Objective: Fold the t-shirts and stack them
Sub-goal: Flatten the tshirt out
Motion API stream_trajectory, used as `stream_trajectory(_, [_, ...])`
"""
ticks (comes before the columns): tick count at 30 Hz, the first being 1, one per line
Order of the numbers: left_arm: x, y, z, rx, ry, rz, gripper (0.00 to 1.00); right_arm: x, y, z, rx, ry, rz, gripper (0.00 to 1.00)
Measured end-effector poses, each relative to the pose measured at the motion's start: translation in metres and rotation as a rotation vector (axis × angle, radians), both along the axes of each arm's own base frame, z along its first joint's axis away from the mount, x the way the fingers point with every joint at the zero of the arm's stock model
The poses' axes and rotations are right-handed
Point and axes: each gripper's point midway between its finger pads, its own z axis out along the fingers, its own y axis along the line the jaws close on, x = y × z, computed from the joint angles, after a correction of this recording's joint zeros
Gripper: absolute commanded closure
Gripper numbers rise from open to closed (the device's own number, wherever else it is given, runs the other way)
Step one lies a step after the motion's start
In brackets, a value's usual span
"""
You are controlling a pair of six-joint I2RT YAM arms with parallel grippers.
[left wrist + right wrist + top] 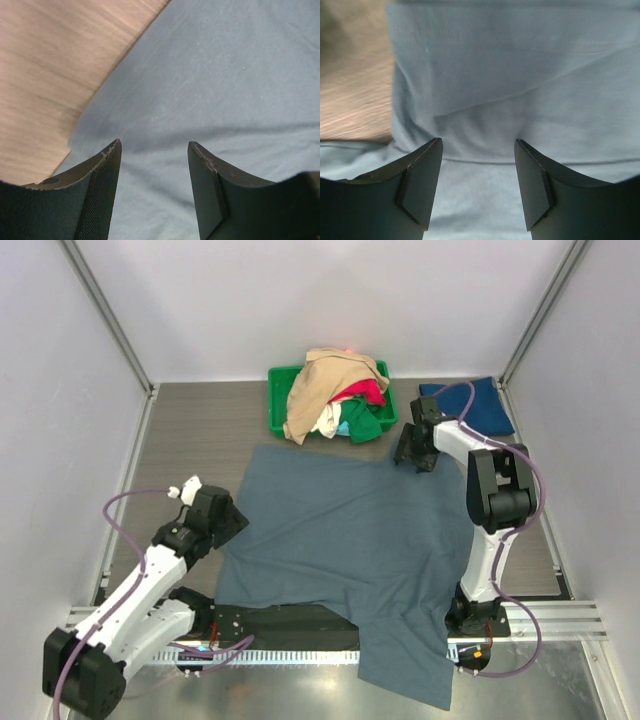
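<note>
A large slate grey-blue t-shirt lies spread flat across the table, its lower part hanging over the front edge. My left gripper is open just above its left edge; the cloth fills most of that wrist view. My right gripper is open over the shirt's far right corner, above a folded hem. A dark navy-teal shirt lies folded at the back right. Tan, red, green and white tees are piled in the bin.
A green plastic bin stands at the back centre. White walls with metal frame posts close the table in on three sides. Bare wood shows left of the big shirt and beside its corner.
</note>
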Motion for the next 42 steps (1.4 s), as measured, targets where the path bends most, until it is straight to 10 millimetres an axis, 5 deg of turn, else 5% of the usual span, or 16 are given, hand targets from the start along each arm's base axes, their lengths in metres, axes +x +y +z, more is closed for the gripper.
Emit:
stream_trajectory(14, [0.055, -0.02, 0.002, 0.031, -0.024, -0.023, 0.44, 0.023, 0.1, -0.008, -0.008, -0.054, 0.218, 0.37])
stream_trajectory(19, [0.064, -0.02, 0.009, 0.034, -0.06, -0.011, 0.43, 0.034, 0.153, -0.004, 0.022, -0.098, 0.35, 0.35])
stream_trajectory(22, [0.067, -0.018, 0.012, 0.042, -0.071, -0.006, 0.43, 0.028, 0.165, -0.005, 0.01, -0.097, 0.389, 0.32])
stream_trajectory(28, [0.07, -0.016, 0.017, 0.059, -0.088, -0.004, 0.43, 0.018, 0.147, -0.001, -0.073, -0.071, 0.388, 0.26])
stream_trajectory(38, [0.078, -0.028, 0.002, 0.06, -0.038, -0.061, 0.44, -0.008, 0.095, 0.093, -0.158, -0.184, 0.3, 0.19])
stream_trajectory(42, [0.082, -0.038, -0.011, 0.054, 0.008, -0.106, 0.44, -0.036, 0.081, 0.095, -0.158, -0.163, 0.284, 0.18])
